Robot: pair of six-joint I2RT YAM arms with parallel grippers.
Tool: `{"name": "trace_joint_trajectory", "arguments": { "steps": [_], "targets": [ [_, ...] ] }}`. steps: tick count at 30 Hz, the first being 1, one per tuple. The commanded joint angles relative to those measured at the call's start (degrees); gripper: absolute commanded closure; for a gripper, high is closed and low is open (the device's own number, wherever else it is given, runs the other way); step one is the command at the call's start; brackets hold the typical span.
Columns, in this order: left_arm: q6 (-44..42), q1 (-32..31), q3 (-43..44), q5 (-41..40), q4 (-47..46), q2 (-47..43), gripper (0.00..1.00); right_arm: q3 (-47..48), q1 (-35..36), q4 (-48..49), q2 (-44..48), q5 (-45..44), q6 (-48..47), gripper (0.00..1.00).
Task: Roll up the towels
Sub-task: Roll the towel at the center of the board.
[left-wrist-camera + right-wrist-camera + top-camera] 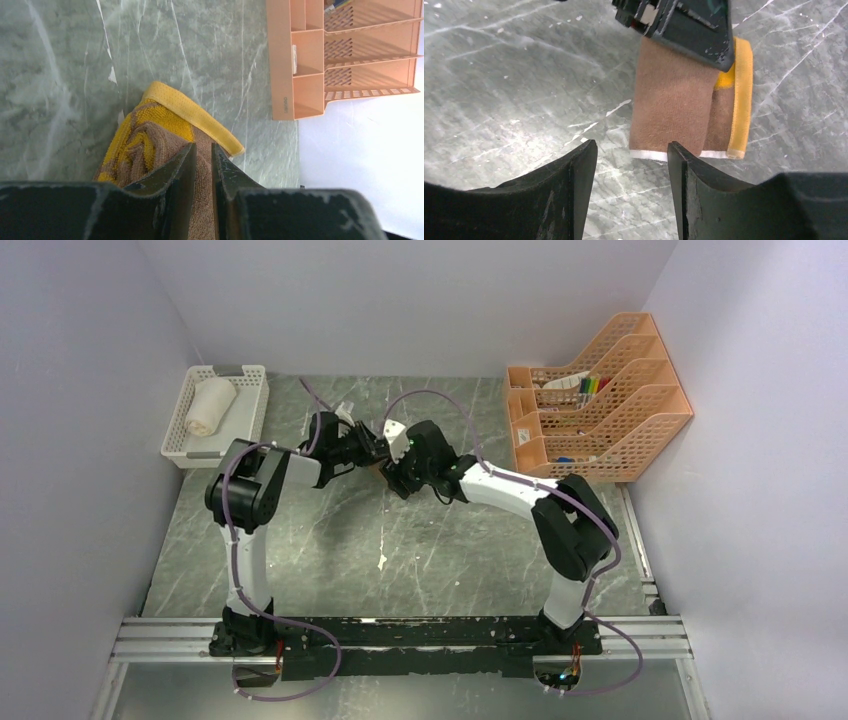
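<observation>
Nearest item: left gripper [203,150], dark fingers drawn narrow and pinched on cloth, with brown pile showing in the slit between them.

Item 2: brown towel [674,100], lying on the grey marbled table [400,550] at mid-depth, between the two wrists. It is gathered into a short bundle. The left wrist view shows mustard and brown layers coiled at its end (a roll, though a loose one). A mustard strip runs along one side, and a white hem marks the edge facing the right arm.

Item 3: right gripper [631,150], jaws half open and holding nothing. The towel's white hem sits just ahead of the gap between its fingers.

Item 4: cream towel [210,405], rolled and lying in the white basket [250,380] at the far left, well apart from both arms.

Item 5: orange file rack [600,410], far right, with pens in one slot.

Condition note: one towel appears finished; the brown one seems mid-roll.

Hazards:
- The coil may spring open if the left pinch lets go before the roll is steadied.
- The right fingers may catch only the outer layer and peel it back.
- The two wrists sit very near each other, so a careless approach could knock them together.
- The mustard strip may be left trailing.
</observation>
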State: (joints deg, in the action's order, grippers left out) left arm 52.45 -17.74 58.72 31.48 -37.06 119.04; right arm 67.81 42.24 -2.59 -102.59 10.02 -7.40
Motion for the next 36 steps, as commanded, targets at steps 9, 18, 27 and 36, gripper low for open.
{"name": "trace_joint_trajectory", "arguments": {
  "steps": [9,18,27,36],
  "targets": [
    [-3.79,-0.46,6.87,-3.45,6.91,3.64,0.71,3.31,4.62,3.00,-7.31,-12.22,-8.84,0.45],
    [-4.54,-0.50,7.55,-3.56,8.13,3.63,0.71,4.91,6.04,6.99,-9.90,-23.34,-10.67,0.45],
    [-4.55,-0.54,7.55,-3.08,7.93,4.09,0.71,4.06,6.24,9.33,-7.04,-20.64,-11.76,0.40],
    [-4.99,-0.54,7.57,-2.81,8.37,3.65,0.71,10.31,3.20,1.48,-11.08,-16.16,-10.87,0.37]
  ]
}}
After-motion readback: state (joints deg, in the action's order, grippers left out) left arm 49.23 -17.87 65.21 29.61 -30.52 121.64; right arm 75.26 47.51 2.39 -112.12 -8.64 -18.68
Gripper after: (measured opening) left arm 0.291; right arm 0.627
